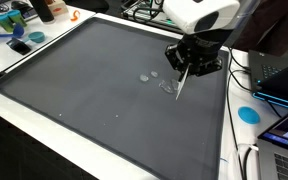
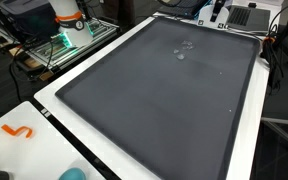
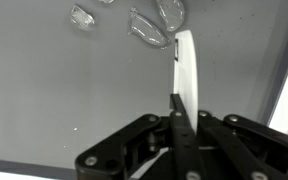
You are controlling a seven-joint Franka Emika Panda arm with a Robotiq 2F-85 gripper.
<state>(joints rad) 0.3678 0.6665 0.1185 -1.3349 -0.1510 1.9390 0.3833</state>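
Observation:
My gripper (image 1: pixel 188 67) hangs over the far right part of a dark grey mat (image 1: pixel 84 90). It is shut on a thin white flat plate (image 1: pixel 181 84) that points down at the mat. In the wrist view the jaws (image 3: pixel 177 106) clamp the plate (image 3: pixel 187 70), whose tip lies next to several small clear pieces (image 3: pixel 147 30). These clear pieces (image 1: pixel 166 87) lie on the mat just beside the plate's tip. They also show in an exterior view (image 2: pixel 182 48), where the gripper just shows at the top edge.
The mat lies on a white table (image 1: pixel 44 125) with a raised rim. A blue disc (image 1: pixel 248 114) and laptops (image 1: pixel 282 75) sit past the mat's right edge. Clutter (image 1: pixel 14 25) lies at the far left corner. An orange piece (image 2: pixel 19 131) lies on the table. A cart (image 2: pixel 69 35) stands beside it.

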